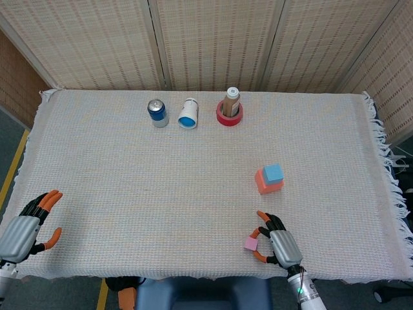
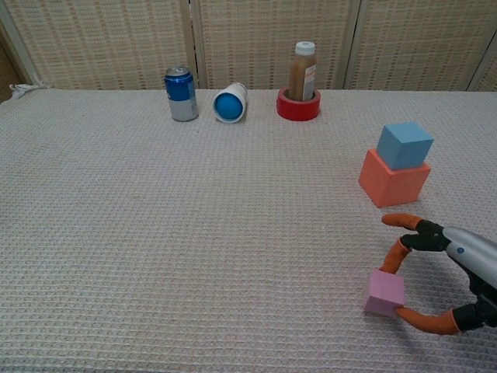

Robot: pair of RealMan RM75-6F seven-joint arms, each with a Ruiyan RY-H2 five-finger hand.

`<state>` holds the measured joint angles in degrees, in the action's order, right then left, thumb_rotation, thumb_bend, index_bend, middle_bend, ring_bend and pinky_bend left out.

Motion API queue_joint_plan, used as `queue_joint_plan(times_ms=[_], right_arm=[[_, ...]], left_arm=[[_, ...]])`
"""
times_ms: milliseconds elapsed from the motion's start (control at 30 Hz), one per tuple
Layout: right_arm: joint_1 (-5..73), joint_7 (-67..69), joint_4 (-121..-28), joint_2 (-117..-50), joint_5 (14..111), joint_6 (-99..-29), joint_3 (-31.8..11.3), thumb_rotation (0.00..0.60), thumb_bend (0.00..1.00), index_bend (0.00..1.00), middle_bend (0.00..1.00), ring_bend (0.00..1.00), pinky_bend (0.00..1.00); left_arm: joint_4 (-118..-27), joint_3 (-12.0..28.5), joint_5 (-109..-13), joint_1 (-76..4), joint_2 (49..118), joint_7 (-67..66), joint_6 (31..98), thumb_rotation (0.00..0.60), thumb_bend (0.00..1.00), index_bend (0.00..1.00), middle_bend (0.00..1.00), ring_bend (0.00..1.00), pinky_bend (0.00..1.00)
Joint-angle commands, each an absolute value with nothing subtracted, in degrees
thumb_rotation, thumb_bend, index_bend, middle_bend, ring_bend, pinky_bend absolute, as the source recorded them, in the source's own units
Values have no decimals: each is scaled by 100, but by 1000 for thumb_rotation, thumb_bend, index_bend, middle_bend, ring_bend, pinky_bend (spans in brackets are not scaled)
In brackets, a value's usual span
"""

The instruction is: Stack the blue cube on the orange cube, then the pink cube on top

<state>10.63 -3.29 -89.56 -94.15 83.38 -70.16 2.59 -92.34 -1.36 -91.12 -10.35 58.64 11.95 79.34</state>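
A small pink cube (image 2: 385,292) sits near the front edge of the cloth-covered table (image 1: 129,194), pinched between the thumb and a curved finger of the right hand (image 2: 446,272), which grips it from its right. Just behind stands the blue cube (image 2: 404,144), already resting on the orange cube (image 2: 392,180). Nothing lies between them. Far back stand a can (image 2: 181,94), a tipped cup (image 2: 230,103) and a bottle (image 2: 304,71) inside a red ring (image 2: 298,106). The left hand (image 1: 29,227) rests with fingers apart, holding nothing, at the front left.
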Motion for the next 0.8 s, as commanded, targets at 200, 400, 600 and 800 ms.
queue_joint_plan(times_ms=[200, 400, 600, 800], right_arm=[[1674, -221, -9578, -8617, 8491, -6424, -58, 600, 383, 547, 62, 0, 0], [2057, 412, -9922, -7948, 8917, -6224, -173, 600, 406, 544, 61, 0, 0], [2514, 1043, -10104, -7157, 9166, -5941, -379, 600, 409, 545, 60, 0, 0], [2866, 1438, -10107, -6479, 9259, -5758, -571, 600, 429, 550, 60, 0, 0]], left_arm=[[-9244, -135, -9111, -1033, 5887, 1103, 7943, 600, 461, 0, 0, 0, 115], [-9256, -130, -9070, -1034, 5928, 950, 7915, 600, 460, 0, 0, 0, 114], [-9280, -145, -9021, -1058, 5987, 715, 7813, 600, 460, 0, 0, 0, 115], [-9318, -193, -9086, -1079, 6040, 543, 7757, 600, 458, 0, 0, 0, 113]])
